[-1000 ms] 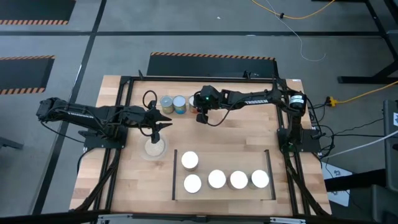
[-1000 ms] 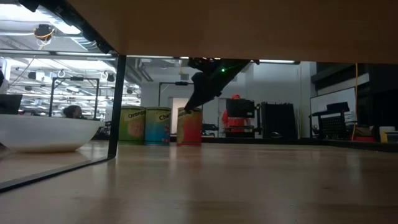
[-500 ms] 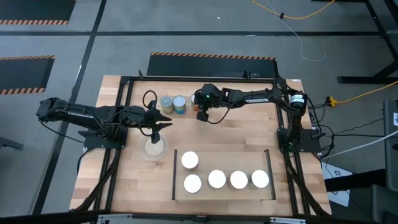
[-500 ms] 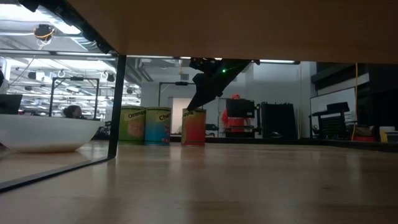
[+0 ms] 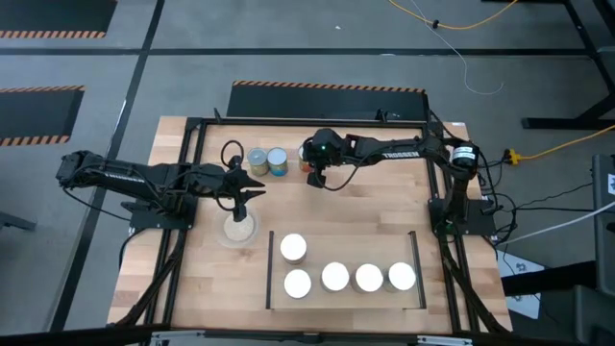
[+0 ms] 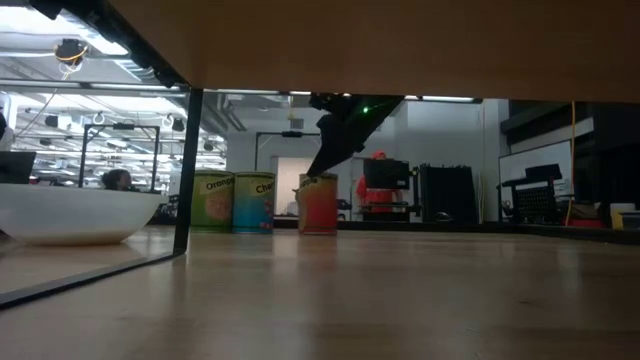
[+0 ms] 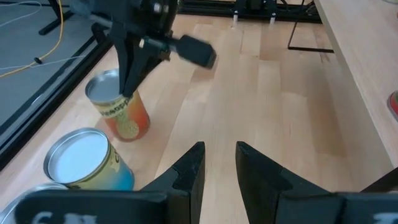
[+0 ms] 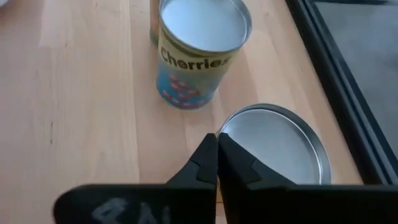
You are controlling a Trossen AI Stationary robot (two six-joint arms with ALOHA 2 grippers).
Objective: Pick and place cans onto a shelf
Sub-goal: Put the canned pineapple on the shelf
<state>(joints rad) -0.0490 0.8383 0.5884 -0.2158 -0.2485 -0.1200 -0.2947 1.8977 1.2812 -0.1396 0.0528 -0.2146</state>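
Altogether five cans (image 5: 335, 277) top the shelf (image 5: 344, 253), three behind; right fingers (image 8: 216, 155) pressed together, left fingers (image 7: 191, 167) spread.

A blue-and-yellow can (image 8: 198, 56) on the table carries the word "Cherries" across its label, clearest from the right wrist camera. At table height, the yellow-green can (image 6: 214, 201) at the row's end shows lettering that begins "Or", and the blue can (image 6: 254, 201) beside it shows "Che", the rest of each word unclear. White lettering runs along the right arm (image 5: 399, 151) seen from above, reading "TROSSEN".
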